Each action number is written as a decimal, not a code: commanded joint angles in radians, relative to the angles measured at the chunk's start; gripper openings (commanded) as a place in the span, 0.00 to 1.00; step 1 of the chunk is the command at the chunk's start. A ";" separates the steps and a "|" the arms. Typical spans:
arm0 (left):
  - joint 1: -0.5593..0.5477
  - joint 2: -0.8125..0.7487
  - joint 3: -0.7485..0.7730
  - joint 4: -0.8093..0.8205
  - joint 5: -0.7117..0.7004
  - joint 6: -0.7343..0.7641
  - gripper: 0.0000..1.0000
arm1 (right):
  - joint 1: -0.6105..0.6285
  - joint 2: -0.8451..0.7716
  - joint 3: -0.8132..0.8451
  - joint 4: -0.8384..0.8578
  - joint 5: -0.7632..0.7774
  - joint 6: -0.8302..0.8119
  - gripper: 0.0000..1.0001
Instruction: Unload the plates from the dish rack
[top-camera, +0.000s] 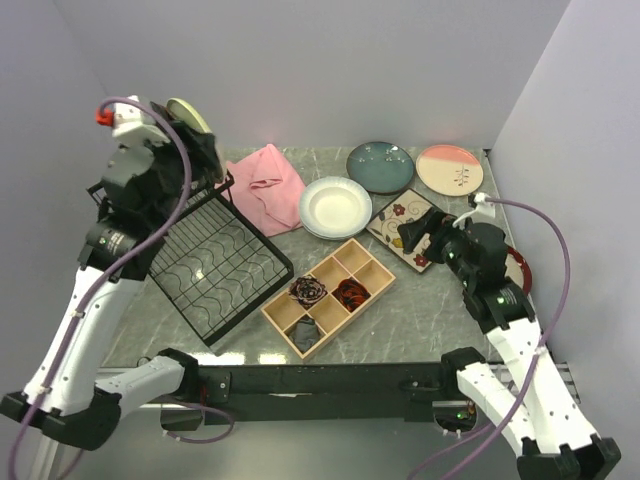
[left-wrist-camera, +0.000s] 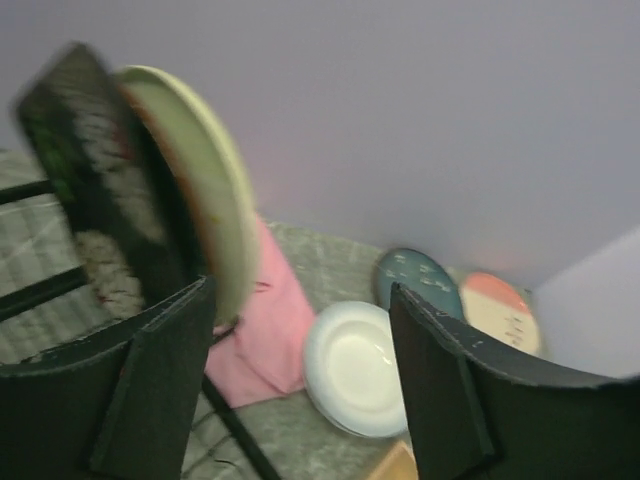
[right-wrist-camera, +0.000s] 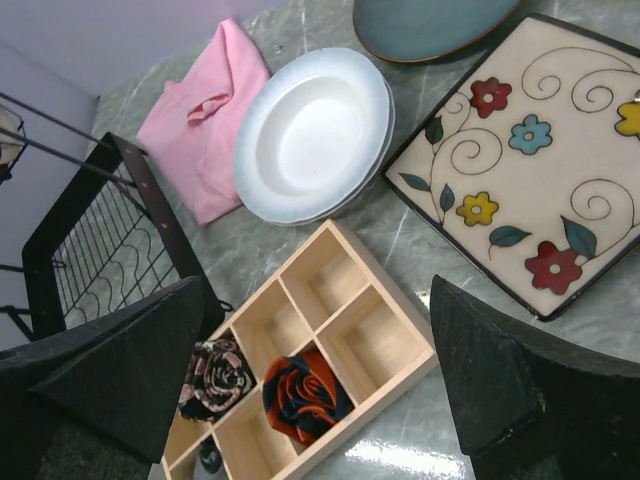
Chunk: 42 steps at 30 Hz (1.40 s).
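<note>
Left gripper (left-wrist-camera: 300, 290) fingers fill the bottom of your wrist view. Jaws stand wide, nothing clamped.

Dish rack (top-camera: 215, 265) sits below and behind that pincer, back grid raised.

Wooden tray (top-camera: 352, 260) lies off to one side of the right gripper (right-wrist-camera: 318, 290), which hangs fully spread and empty. My read: it's parked clear of the left arm's work.

Two plates are in the rack, both on edge by the left pincer's view-left finger. The black square plate (left-wrist-camera: 90, 180) is outboard of it. The cream-green plate (left-wrist-camera: 215, 180) has its rim just inside it and stands well apart from the other finger. It's blurred, so you can't confirm contact.

Standing on edge puts the rims up, hence the high approach. Looks like a rim pinch lining up on the cream-green one.

Unloaded plates lie flat beyond the right pincer:
- square floral plate (right-wrist-camera: 520, 160), just ahead-right
- white plate (right-wrist-camera: 315, 135), ahead
- teal plate (top-camera: 380, 165) and pink-cream plate (top-camera: 450, 168), farther out

They're mostly spread rather than stacked, probably to keep each drop simple.

Pink cloth (top-camera: 268, 185) lies ahead-left, between the white plate and the rack.
</note>
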 joint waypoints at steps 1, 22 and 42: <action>0.205 -0.008 0.012 -0.035 0.214 -0.138 0.70 | 0.017 -0.079 -0.044 0.060 0.001 -0.015 1.00; 0.393 0.031 -0.126 0.100 0.304 -0.245 0.39 | 0.020 -0.120 -0.058 0.094 -0.042 0.003 1.00; 0.393 0.138 -0.140 0.145 0.260 -0.221 0.37 | 0.022 -0.126 -0.066 0.094 -0.016 0.001 1.00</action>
